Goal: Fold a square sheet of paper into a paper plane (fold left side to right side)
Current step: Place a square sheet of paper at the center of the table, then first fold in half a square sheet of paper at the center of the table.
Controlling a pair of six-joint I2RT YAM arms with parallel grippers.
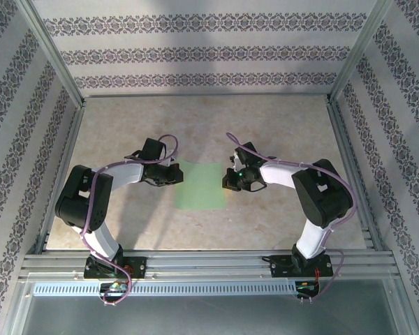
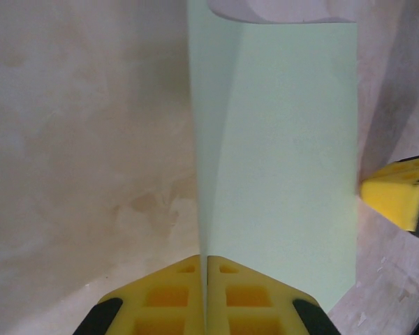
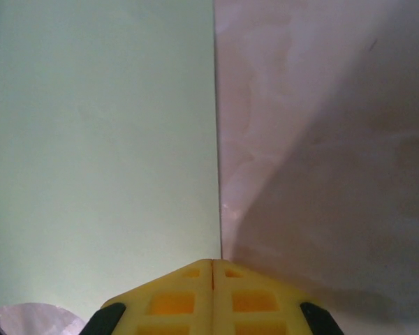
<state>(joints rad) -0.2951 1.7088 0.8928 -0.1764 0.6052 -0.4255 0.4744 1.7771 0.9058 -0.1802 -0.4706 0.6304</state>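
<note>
Pale green square sheet of paper (image 1: 201,185) lies on the table (image 1: 286,132); my left gripper (image 2: 207,259), closed, pinches its raised left edge; my right gripper (image 3: 213,262) is closed at the right edge, any pinch hidden beneath its fingertips (image 3: 174,301).

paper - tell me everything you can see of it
The paper is a thin, plain, pale green sheet with no markings. It lies in the middle of the table, between the two arms. Most of it is flat and it is not yet folded over. The left gripper, jaws shut, pinches its left edge, which rises off the table in a soft curl. The right gripper, jaws shut, sits at its right edge; I cannot tell whether it pinches or only presses there.
</note>
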